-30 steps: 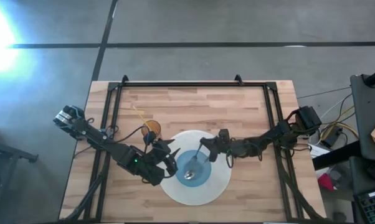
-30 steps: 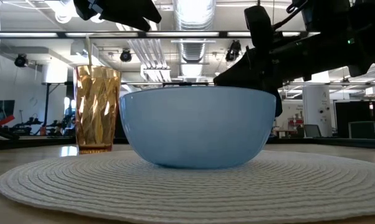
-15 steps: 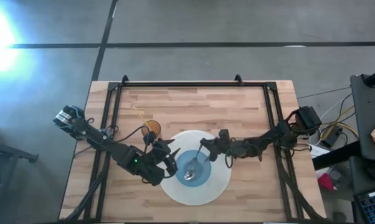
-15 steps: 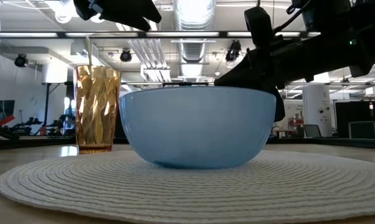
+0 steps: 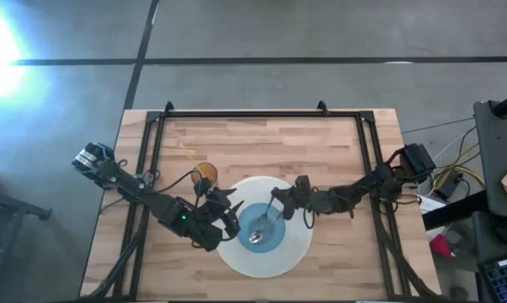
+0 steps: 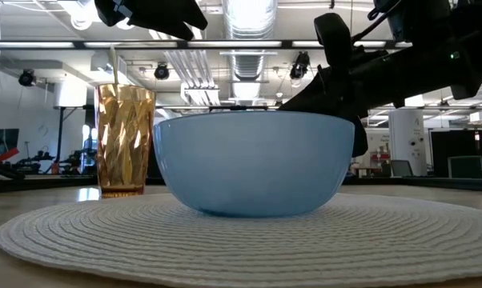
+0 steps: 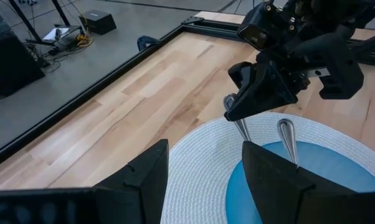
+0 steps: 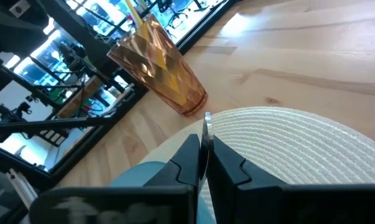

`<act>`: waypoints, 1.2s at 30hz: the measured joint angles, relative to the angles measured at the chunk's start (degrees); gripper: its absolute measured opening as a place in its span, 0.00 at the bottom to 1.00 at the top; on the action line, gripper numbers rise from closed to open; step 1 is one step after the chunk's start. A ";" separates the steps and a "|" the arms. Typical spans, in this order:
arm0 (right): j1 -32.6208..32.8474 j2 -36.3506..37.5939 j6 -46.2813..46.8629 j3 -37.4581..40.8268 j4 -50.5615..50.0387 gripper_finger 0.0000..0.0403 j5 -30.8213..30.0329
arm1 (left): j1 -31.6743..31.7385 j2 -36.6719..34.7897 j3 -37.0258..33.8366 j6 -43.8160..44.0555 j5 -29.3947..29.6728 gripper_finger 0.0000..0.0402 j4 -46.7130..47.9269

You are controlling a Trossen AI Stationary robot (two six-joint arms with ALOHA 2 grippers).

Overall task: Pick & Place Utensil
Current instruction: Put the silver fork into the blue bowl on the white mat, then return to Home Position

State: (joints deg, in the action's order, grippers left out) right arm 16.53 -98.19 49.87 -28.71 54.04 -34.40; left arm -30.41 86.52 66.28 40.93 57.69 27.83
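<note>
A slim metal spoon slants into a light-blue bowl that sits on a round white woven placemat. My right gripper is above the bowl's far rim, shut on a fork's handle. In the left wrist view a second slim metal handle shows beside the held one, over the bowl. My left gripper is open above the placemat's left edge and touches nothing; its fingers stand about half open. My right gripper pinches the fork's handle near its free end between the two fingers; the end pokes out past the fingertips. The fingers come from the table's right, slanting down. The fork hangs slanted, with its tines inside the blue bowl.
An amber faceted glass with a yellow straw stands just off the placemat's far-left edge, close to both grippers. A black frame runs round the wooden table. Bare wood lies on the far side and right of the placemat.
</note>
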 joint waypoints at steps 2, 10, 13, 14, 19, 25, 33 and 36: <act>0.00 0.00 -0.20 0.00 -0.06 0.03 0.12 | 0.00 0.00 0.00 0.00 -0.02 0.49 0.00; 0.00 0.03 -0.20 -0.02 -1.15 0.03 0.14 | 0.00 0.00 0.00 0.00 -0.04 0.49 0.02; 0.00 0.04 -0.35 -0.04 -1.38 0.03 0.19 | -0.02 0.00 0.00 -0.02 -0.05 0.49 0.02; 0.00 0.04 -0.35 -0.04 -1.46 0.03 0.19 | -0.04 -0.08 0.00 -0.02 -0.07 0.49 0.02; -0.02 0.23 -0.29 -0.02 -3.03 0.04 0.21 | -0.07 -0.27 0.00 0.00 -0.28 0.49 0.02; 0.00 0.24 -1.11 0.15 -4.02 0.13 0.58 | -0.07 -0.33 0.00 -0.02 -1.12 0.49 0.02; 0.00 0.24 -0.77 0.15 -3.43 0.22 0.52 | -0.09 -0.37 0.00 -0.02 -1.16 0.49 0.02; 0.00 0.24 -0.64 0.15 -3.33 0.24 0.44 | -0.09 -0.37 -0.02 -0.02 -1.15 0.49 0.04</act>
State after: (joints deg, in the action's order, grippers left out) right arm 16.53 -97.95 49.23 -28.56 50.71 -33.97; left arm -30.50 86.15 66.26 40.91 56.54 27.87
